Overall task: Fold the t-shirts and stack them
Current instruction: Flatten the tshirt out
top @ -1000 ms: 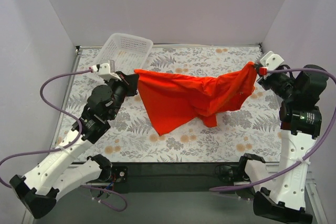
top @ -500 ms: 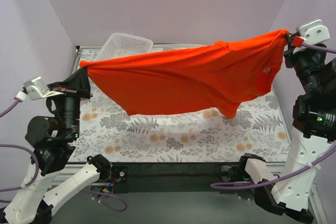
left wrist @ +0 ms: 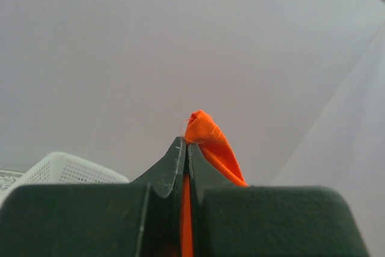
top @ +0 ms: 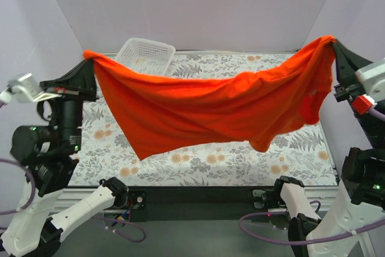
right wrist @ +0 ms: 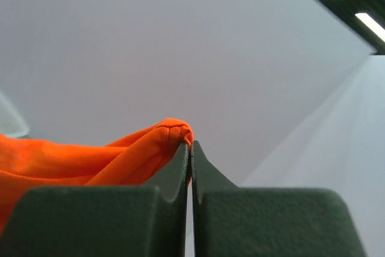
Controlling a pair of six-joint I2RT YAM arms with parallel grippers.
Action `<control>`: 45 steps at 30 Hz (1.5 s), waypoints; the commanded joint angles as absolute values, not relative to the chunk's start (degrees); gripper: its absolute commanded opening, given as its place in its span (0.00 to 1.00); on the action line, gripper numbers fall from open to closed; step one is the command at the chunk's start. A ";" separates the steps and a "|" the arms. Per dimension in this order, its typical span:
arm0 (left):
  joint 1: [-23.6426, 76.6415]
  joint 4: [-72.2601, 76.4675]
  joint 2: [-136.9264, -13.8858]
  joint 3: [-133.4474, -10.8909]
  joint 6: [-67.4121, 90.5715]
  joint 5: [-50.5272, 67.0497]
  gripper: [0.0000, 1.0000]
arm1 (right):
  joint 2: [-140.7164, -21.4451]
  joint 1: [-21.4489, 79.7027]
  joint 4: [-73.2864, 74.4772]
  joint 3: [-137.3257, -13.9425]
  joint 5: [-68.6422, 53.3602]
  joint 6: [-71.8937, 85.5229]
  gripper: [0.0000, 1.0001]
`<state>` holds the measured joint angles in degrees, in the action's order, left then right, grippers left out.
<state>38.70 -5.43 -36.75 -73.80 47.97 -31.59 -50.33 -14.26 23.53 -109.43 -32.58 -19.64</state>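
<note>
Since the frame half a second ago, your left arm has carried its corner higher, and the cloth sags deeper. Both arms are raised and spread wide. Your left tool (top: 89, 64) is clenched on one corner of the plain orange-red soft-fabric t-shirt (top: 210, 106), and your right tool (top: 335, 46) pinches the opposite end. Each wrist view shows jaws closed on fabric. The shirt hangs between them over the floral-patterned surface (top: 204, 161), near the white plastic mesh basket (top: 146, 54).

no writing, brand, number or sign can be read anywhere from where i stand, and the one small pale mark (top: 311, 94) on the orange-red t-shirt (top: 210, 109) is too tiny to make out.
</note>
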 commanded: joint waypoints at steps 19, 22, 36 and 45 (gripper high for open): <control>38.41 -7.57 -42.42 -72.25 52.47 -20.03 0.00 | -51.15 -14.59 30.76 -112.08 -36.56 -17.84 0.01; 38.32 -4.23 -47.62 -70.14 52.03 -22.93 0.00 | -51.85 -14.59 29.45 -105.84 -37.26 -17.84 0.01; 31.82 -0.35 -100.61 -85.93 53.17 -20.83 0.00 | -69.41 -13.45 2.13 -67.08 -24.63 -17.05 0.01; 30.15 -2.99 -123.02 -102.11 53.00 -23.37 0.00 | -86.11 -7.92 -14.05 -62.39 -10.50 -17.15 0.01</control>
